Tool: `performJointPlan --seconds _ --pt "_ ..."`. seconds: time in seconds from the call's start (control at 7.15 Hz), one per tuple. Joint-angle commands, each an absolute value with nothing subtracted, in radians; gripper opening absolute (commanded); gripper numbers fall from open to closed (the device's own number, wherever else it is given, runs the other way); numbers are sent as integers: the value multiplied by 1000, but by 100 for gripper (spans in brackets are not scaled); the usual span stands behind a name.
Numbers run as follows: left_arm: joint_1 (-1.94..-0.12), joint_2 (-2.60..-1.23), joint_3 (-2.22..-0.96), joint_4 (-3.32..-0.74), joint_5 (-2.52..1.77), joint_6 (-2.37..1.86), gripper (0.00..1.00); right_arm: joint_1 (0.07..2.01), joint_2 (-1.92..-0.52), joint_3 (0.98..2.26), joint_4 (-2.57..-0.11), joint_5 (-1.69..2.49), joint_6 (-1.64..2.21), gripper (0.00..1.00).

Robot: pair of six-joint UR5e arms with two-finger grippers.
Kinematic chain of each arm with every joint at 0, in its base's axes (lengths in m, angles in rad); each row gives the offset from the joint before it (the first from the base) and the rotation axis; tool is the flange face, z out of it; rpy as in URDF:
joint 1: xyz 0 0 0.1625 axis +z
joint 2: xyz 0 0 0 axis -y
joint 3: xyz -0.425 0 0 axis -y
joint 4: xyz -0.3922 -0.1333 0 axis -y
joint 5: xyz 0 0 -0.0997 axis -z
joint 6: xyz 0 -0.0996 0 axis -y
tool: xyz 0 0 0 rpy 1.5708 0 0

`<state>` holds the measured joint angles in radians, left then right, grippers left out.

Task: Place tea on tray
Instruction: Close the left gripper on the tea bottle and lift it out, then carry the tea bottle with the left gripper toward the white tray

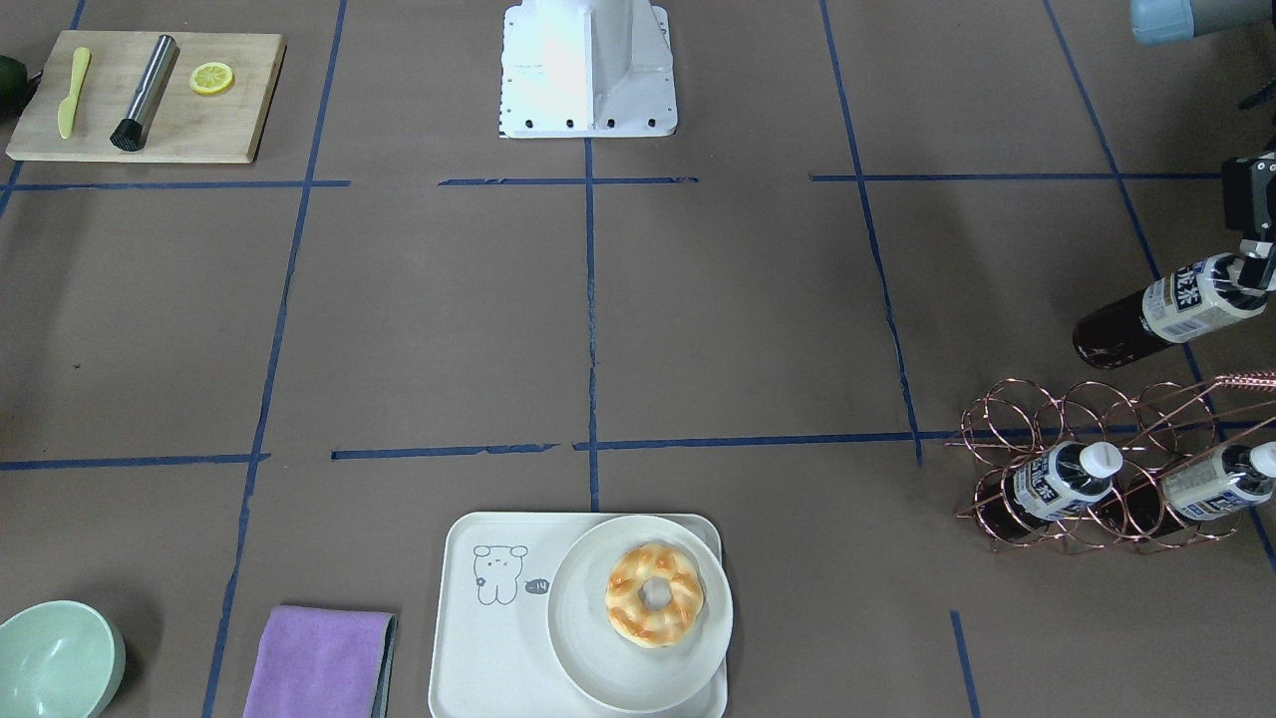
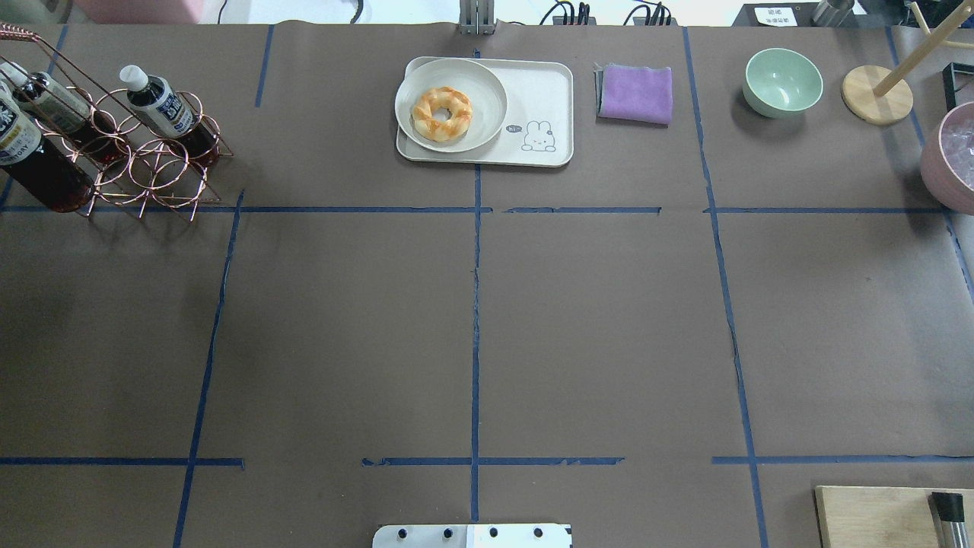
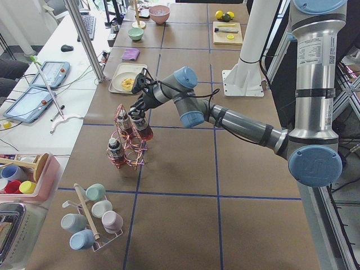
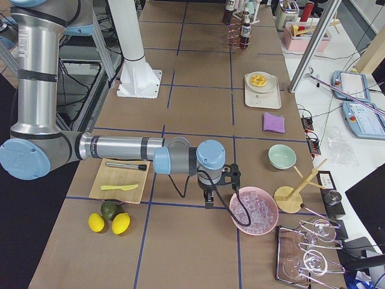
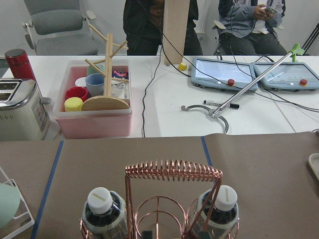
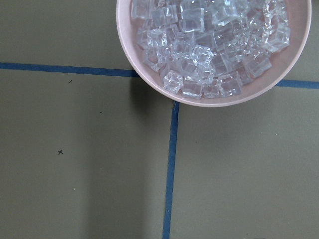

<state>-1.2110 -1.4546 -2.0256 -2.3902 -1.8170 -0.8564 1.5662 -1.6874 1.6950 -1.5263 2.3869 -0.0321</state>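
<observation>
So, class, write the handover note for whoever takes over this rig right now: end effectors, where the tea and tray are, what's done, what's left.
Left end effector: shut on the tea at its cap end. The bottle is tilted and raised close to the copper rack, where two other bottles sit.
Right end effector: beside the bowl of ice; it is open.
Tray: at the table's far edge. A plate with a doughnut covers one half; the bear half is bare.
Done: tea grasped.
Left: carry it to the bare half and release.

Left claw (image 1: 1256, 269) tight on tea (image 1: 1176, 307)
</observation>
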Motion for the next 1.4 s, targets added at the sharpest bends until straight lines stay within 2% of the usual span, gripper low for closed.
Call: performJointPlan --seconds 0.0,0.14,0.42,0.7,0.84,1.12,1.26 --pt "-1204 -1448 -2072 -2366 -1813 -955 0 1566 -1687 1695 -1526 2387 -31 100" --pt "-1194 -1474 -2091 -2320 -1787 -959 0 1566 -1687 1695 -1526 2387 -31 100" --pt "-1001 -1529 -2198 -2147 -1612 -965 0 1566 -1687 1697 -1526 2388 -31 100" --pt "-915 -1686 -2240 -1964 -1588 -968 1 1566 -1689 1697 -1526 2388 -29 100" --pt "-860 -1774 -2238 -1854 -1521 -972 1 1566 -1687 1695 -1526 2388 -29 100" --pt "-612 -1975 -2211 -1655 -1251 -1096 1 1566 -1687 1695 -1528 2388 -31 100" --pt "-565 -2064 -2145 -1623 -1189 -1164 3 1566 -1687 1695 -1526 2387 -29 100"
